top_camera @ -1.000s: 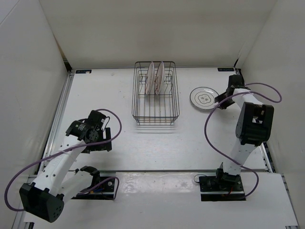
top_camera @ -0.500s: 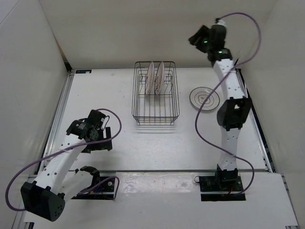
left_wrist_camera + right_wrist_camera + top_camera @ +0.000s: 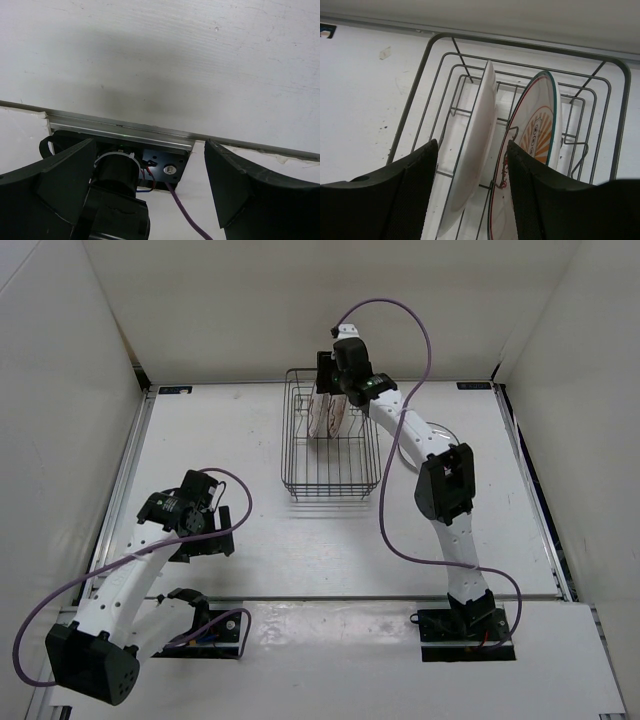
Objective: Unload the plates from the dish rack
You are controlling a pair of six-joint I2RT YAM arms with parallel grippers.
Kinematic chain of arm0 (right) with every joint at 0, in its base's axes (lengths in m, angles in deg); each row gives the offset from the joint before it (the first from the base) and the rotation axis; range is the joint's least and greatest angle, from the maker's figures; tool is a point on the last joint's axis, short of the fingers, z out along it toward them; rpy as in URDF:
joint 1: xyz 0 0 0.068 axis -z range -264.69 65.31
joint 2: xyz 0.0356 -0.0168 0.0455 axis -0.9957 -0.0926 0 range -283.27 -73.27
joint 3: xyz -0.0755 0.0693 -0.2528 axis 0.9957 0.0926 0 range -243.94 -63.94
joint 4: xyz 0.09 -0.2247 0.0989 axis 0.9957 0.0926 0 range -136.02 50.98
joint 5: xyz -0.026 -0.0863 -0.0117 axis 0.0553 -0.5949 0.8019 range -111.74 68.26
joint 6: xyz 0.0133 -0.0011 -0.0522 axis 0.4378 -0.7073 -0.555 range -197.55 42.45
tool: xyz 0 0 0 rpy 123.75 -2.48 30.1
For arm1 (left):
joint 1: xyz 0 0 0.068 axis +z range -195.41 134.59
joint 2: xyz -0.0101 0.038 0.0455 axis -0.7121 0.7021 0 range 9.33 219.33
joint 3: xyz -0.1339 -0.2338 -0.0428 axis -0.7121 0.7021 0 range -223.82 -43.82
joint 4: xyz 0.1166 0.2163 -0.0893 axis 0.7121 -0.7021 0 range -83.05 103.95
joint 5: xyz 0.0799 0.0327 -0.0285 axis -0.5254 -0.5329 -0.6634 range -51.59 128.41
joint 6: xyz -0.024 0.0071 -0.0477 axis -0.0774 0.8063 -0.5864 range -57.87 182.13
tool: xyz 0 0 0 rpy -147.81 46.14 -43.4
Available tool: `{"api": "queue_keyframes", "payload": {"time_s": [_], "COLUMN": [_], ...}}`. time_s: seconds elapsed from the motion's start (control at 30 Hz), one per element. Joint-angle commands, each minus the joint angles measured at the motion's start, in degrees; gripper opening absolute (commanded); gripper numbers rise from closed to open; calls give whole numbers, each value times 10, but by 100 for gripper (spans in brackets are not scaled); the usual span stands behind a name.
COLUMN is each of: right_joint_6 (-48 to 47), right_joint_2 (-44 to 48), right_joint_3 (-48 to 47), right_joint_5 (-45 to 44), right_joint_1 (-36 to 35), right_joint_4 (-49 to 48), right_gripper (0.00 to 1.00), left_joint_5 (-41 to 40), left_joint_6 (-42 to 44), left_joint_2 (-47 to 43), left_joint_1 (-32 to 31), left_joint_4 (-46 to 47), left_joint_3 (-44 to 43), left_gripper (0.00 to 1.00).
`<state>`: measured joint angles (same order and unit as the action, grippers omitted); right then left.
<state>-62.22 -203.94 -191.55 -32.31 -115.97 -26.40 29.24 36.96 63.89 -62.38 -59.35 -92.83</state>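
Overhead, right gripper (image 3: pixel 471 149) hangs fingers spread above the dish rack (image 3: pixel 427 55), white plate (image 3: pixel 485 100) and orange sunburst plate (image 3: pixel 537 145) upright inside, left gripper (image 3: pixel 150 142) spread wide, empty, near its base.

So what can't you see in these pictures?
- Right wrist view: the white plate stands edge-on, so its pattern is hidden. The right jaw covers part of the orange sunburst plate.
- Top view: the right arm covers part of the dish rack and the table under it.
- Left wrist view: no plates or rack, only table and a dark mount.
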Motion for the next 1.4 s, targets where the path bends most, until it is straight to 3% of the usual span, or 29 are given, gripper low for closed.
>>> {"api": "queue_keyframes", "payload": {"time_s": [0.0,0.3,0.43,0.63,0.9,1.13,1.37], "right_joint_6": [-37,-18,-7,7,25,35,0], "right_joint_2": [-14,-30,-41,-63,-50,4,72], "right_joint_3": [4,-7,-14,-35,-52,-65,-84], "right_joint_5": [-63,-25,-17,-81,-189,-264,-275], "right_joint_1": [15,4,-4,-29,-54,-67,-66], "right_joint_4": [31,19,21,24,2,-47,-79], "right_gripper": [61,60,49,34,0,0,0], "left_joint_5": [-7,-9,-6,-9,-16,-16,1], "left_joint_6": [7,6,7,12,18,21,11], "left_joint_2": [-10,-5,-6,-7,-28,-37,-45], "left_joint_1": [3,4,3,3,2,3,3], "left_joint_4": [-4,-9,-13,-33,-70,-69,-59], "left_joint_3": [-8,-8,-8,-27,-35,-32,-24], "left_gripper": [100,100,100,100,100,100,100]}}
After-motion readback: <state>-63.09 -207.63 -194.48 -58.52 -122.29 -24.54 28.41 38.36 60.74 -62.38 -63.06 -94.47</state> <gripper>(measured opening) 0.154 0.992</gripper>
